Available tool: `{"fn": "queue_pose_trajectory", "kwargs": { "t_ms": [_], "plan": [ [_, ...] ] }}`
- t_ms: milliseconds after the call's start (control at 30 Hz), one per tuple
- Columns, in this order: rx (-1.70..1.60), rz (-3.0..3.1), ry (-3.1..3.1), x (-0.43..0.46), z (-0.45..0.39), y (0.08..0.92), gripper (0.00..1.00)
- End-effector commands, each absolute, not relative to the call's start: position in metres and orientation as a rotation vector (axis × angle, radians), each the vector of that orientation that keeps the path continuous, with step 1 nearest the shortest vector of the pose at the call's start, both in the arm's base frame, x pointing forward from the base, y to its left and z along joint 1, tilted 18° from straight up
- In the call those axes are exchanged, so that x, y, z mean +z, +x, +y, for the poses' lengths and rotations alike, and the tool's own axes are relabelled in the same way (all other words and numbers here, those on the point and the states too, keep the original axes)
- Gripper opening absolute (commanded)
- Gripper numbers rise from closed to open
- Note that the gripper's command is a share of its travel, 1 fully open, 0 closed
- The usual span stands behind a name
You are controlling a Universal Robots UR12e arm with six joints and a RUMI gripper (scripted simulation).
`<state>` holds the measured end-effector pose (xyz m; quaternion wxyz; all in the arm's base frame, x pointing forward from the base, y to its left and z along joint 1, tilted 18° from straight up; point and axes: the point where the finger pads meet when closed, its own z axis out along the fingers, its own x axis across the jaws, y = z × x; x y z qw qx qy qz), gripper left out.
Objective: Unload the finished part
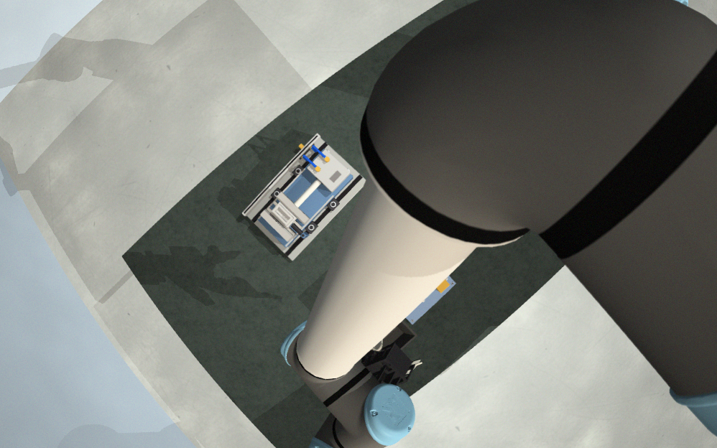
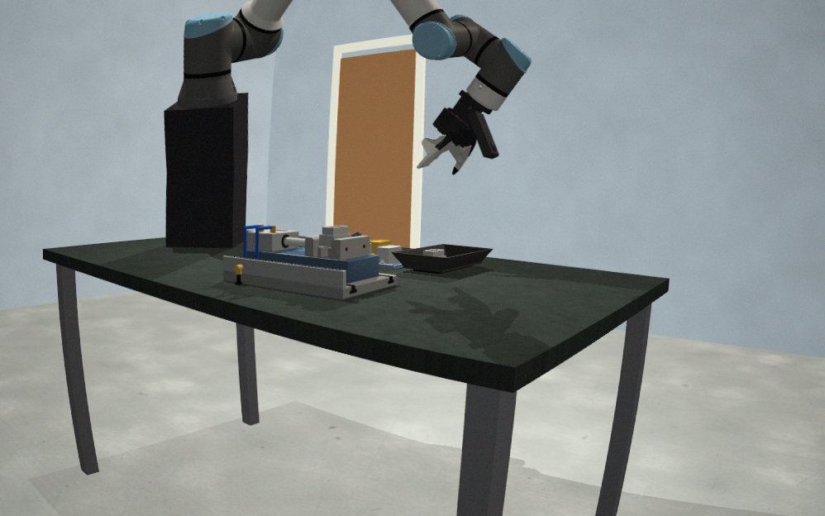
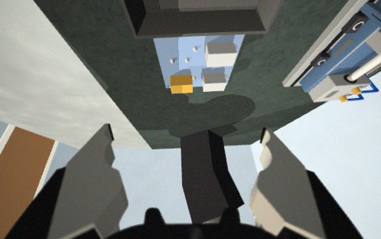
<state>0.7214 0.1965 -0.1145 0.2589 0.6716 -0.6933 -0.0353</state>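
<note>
– Exterior view first. Gripper [image 2: 439, 165] position?

– High above the far edge of the table [image 2: 364, 316], over the black tray [image 2: 465, 255], well apart from everything below. Tilted, pointing down and toward the vise [image 2: 310, 267].

– Fingers?

– Spread wide, holding nothing. Same in the wrist view: both pale fingers far apart, only table and background between.

– Finished part [image 1: 284, 215]?

– Sits in the vise, pocket up, at the end away from the blue handle [image 1: 318, 150]. Vise near the middle of the table, long side roughly along the front edge.

– Tray contents?

– One pocketed block [image 2: 434, 250] inside. Tray just beside the vise, toward the far edge.

– Anything else near it?

– Pale blue plate [image 3: 183, 50] next to the tray, carrying two grey blocks [image 3: 220, 54] and an orange block [image 3: 181, 84].
</note>
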Motion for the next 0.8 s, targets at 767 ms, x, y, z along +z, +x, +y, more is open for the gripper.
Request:
{"fn": "queue_pose_trajectory", "kwargs": {
  "t_ms": [767],
  "plan": [
    [0.296,-3.030,0.806,-0.071,-0.092,0.792,1.00]
  ]
}}
